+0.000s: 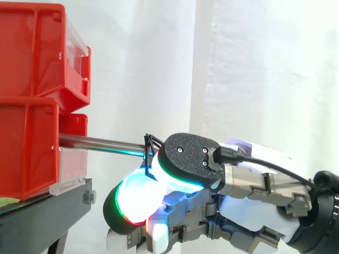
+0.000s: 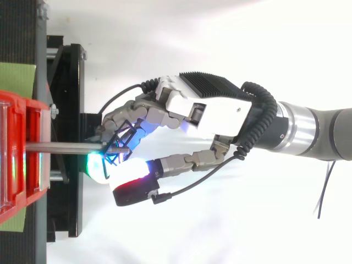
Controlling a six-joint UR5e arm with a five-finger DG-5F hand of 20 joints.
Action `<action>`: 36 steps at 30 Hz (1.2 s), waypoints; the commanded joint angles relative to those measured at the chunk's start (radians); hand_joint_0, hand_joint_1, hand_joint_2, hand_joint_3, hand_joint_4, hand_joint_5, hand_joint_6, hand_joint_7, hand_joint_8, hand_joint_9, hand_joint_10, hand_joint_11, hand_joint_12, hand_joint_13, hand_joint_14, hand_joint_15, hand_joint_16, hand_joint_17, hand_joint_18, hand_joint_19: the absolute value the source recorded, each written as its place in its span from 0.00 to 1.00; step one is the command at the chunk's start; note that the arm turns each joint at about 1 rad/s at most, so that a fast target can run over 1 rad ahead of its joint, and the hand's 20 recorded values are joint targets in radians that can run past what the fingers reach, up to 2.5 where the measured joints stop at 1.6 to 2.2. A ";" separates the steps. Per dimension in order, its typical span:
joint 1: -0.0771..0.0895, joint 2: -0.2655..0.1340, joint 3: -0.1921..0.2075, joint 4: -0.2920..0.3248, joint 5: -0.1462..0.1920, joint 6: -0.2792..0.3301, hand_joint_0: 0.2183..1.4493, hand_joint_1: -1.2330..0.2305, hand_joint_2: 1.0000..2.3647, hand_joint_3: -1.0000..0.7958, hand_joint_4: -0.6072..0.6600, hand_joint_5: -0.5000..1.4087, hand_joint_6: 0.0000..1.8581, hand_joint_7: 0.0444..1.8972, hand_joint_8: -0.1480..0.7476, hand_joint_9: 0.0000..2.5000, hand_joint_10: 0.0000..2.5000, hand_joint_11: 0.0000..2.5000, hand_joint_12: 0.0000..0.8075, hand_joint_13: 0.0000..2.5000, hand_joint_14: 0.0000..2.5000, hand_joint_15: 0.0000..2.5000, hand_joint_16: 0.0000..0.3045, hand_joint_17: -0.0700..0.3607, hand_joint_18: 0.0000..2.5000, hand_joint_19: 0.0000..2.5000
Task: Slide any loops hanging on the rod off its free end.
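A steel rod (image 1: 100,142) sticks out level from the red bins toward the right; from above the rod (image 2: 60,147) ends near the fingertips. A black wire loop (image 1: 150,142) hangs at the rod's free end, and in the top view the loop (image 2: 120,142) shows as a thin black frame round the rod's tip. My hand (image 1: 254,185) comes in from the right, with its glowing fingers curled over the rod's end and closed on the loop. The top view has the hand (image 2: 209,110) with fingers above and thumb below the rod.
Two stacked red bins (image 1: 32,132) stand on a black stand (image 1: 42,217) at the left. The top view shows a green mat (image 2: 16,80) beside the bins. A white curtain hangs behind, and open space lies to the right of the rod's end.
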 commanded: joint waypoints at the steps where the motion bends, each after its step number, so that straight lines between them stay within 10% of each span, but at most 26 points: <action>1: -0.003 0.001 0.002 0.000 -0.007 0.001 0.31 0.37 0.01 0.51 0.67 0.16 0.48 0.48 0.60 0.40 0.01 0.29 0.50 0.32 0.00 0.13 0.17 0.44 0.29 0.17; 12: -0.005 0.012 0.002 -0.006 -0.010 0.011 0.31 0.38 0.01 0.53 0.64 0.17 0.49 0.51 0.61 0.41 0.00 0.29 0.51 0.33 0.00 0.13 0.18 0.44 0.30 0.17; 24: -0.018 0.081 0.002 -0.275 -0.050 0.021 0.32 0.39 0.01 0.54 0.61 0.17 0.49 0.50 0.62 0.41 0.01 0.29 0.51 0.33 0.00 0.13 0.18 0.45 0.30 0.16; 36: -0.023 0.087 0.002 -0.290 -0.056 0.036 0.32 0.39 0.01 0.54 0.61 0.17 0.49 0.49 0.61 0.41 0.01 0.29 0.51 0.33 0.00 0.13 0.18 0.45 0.30 0.17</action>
